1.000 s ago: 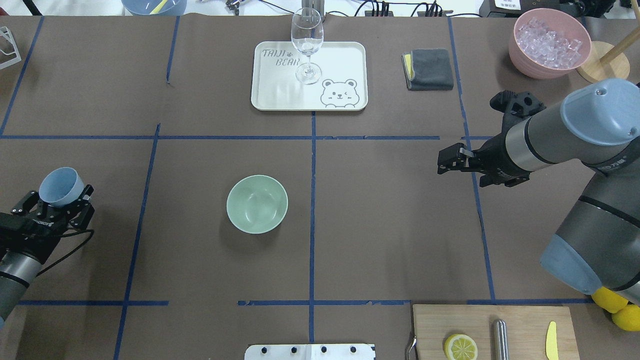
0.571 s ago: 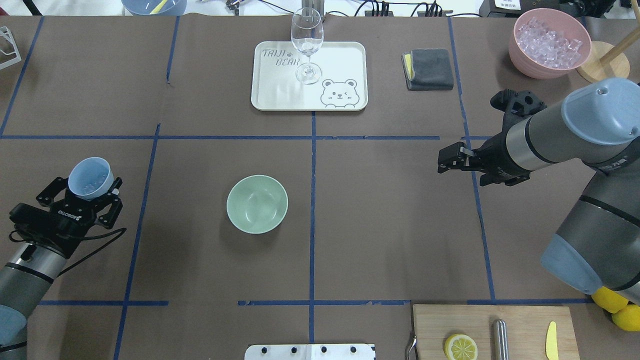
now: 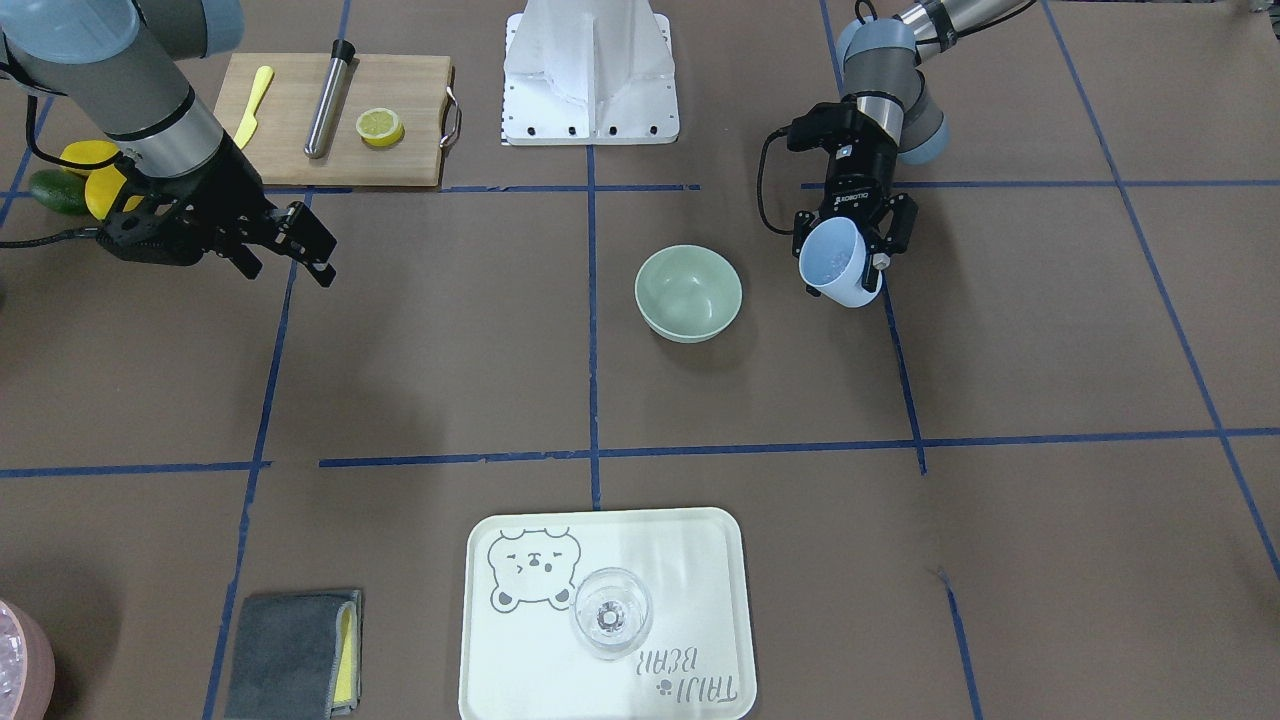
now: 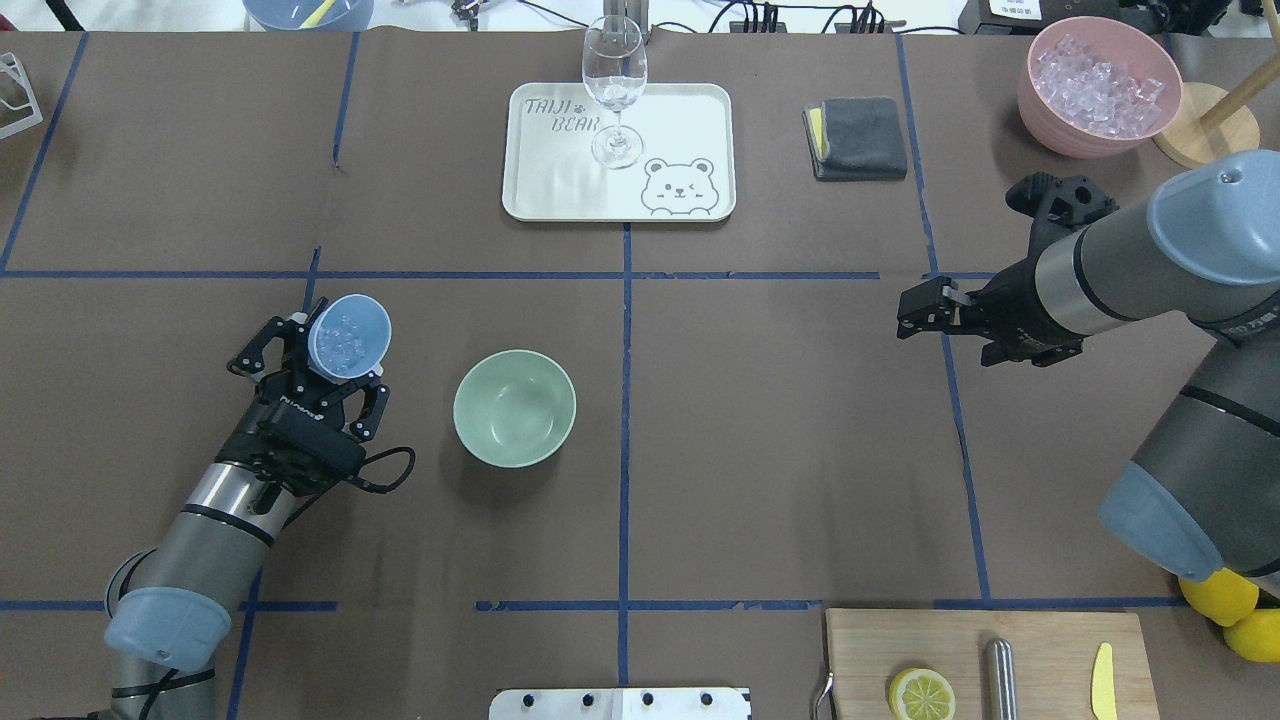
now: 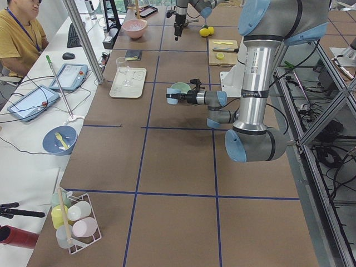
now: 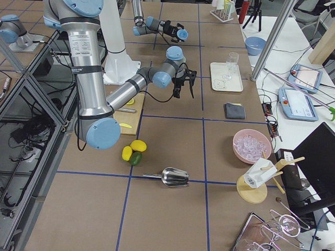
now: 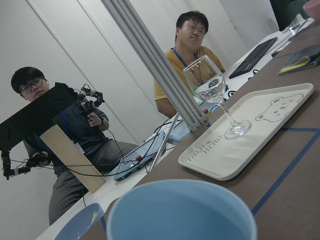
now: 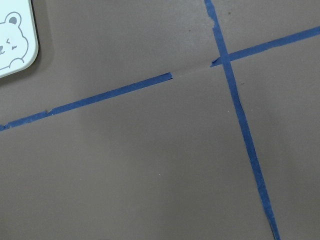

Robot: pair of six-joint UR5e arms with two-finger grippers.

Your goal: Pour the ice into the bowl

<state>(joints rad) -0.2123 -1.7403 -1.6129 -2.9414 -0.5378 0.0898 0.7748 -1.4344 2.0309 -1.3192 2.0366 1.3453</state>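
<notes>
The pale green bowl (image 4: 514, 407) (image 3: 688, 292) stands upright near the table's middle. My left gripper (image 4: 338, 354) (image 3: 846, 262) is shut on a light blue cup (image 4: 356, 322) (image 3: 836, 264), held above the table just to the bowl's left and apart from it. The cup leans with its mouth toward the bowl. Small clear ice (image 4: 341, 338) cubes lie inside it. The cup's rim (image 7: 180, 210) fills the bottom of the left wrist view. My right gripper (image 4: 908, 318) (image 3: 318, 252) hovers open and empty over the right half, far from the bowl.
At the far centre a white bear tray (image 4: 690, 120) carries a wine glass (image 4: 614, 90). A grey cloth (image 4: 858, 138) and a pink tub (image 4: 1040, 105) heaped with ice sit far right. The cutting board (image 4: 1040, 640) with a lemon half lies near right. People sit beyond the table.
My left arm swung right with the cup, from the table's left edge to just beside the bowl. The right arm drifted slightly right.
</notes>
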